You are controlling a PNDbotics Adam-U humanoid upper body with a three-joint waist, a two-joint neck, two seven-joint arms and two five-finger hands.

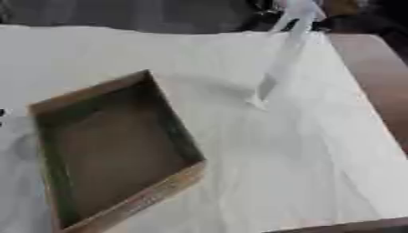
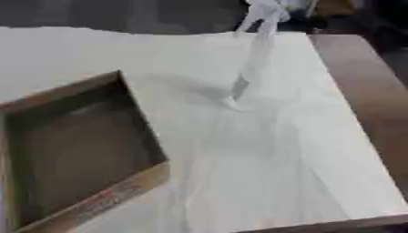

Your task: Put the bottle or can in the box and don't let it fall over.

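A shallow wooden box point(image 1: 131, 200) lies open on the white cloth at the left, turned like a diamond, and nothing shows inside it. A pale, smeared, long shape point(image 1: 280, 59) runs from the far edge down to the cloth near the middle; I cannot tell what it is. I can make out no bottle or can. Neither of my hands shows in either view.
A white cloth point(image 1: 303, 164) covers the table. Bare brown wood point(image 1: 374, 77) shows along the right side and at the front right corner. A small dark speck point(image 1: 2, 112) sits at the left edge. Dark clutter lies beyond the far edge.
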